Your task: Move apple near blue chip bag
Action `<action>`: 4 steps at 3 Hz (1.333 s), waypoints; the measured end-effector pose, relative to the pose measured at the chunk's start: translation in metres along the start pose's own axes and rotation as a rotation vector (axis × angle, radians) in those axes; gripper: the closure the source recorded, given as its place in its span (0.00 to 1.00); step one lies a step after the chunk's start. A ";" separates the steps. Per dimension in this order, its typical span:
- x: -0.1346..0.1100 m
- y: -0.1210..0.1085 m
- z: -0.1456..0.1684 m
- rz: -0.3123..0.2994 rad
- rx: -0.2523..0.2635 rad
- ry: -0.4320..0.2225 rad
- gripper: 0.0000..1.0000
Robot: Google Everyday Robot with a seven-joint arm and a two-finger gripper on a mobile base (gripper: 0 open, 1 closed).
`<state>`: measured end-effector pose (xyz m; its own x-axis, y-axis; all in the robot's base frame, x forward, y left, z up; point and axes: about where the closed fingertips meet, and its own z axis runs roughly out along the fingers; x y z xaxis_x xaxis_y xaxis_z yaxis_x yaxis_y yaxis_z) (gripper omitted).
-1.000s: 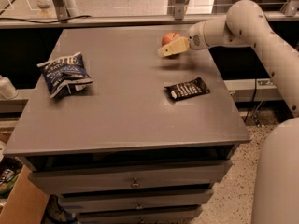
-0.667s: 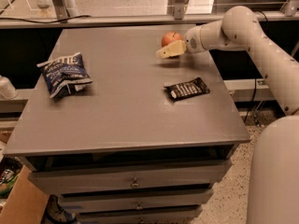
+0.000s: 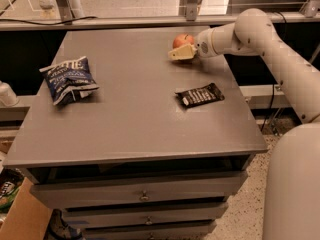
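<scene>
My claw (image 3: pixel 179 51) reaches in from the right at the far right of the grey table (image 3: pixel 135 134). The small round red-orange apple (image 3: pixel 183 39) sits tight against the claw's far side. I cannot tell whether the claw is clenched on it or only beside it. The wrinkled navy-blue chip bag with white lettering (image 3: pixel 70 78) lies well apart, to the left and somewhat nearer, so I judge the carry must run leftward. A flat black packet (image 3: pixel 200 95) lies nearer than my claw, off that line. The apple's lower part is hidden behind my claw.
</scene>
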<state>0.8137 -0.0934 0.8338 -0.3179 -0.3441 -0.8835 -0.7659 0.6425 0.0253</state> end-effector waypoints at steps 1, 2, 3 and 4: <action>-0.017 0.012 -0.009 -0.032 -0.022 -0.029 0.64; -0.045 0.050 -0.013 -0.073 -0.100 -0.065 0.87; -0.069 0.105 -0.021 -0.100 -0.223 -0.116 1.00; -0.069 0.105 -0.021 -0.100 -0.223 -0.115 1.00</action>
<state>0.7432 -0.0167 0.9069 -0.1784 -0.3101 -0.9338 -0.8985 0.4381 0.0262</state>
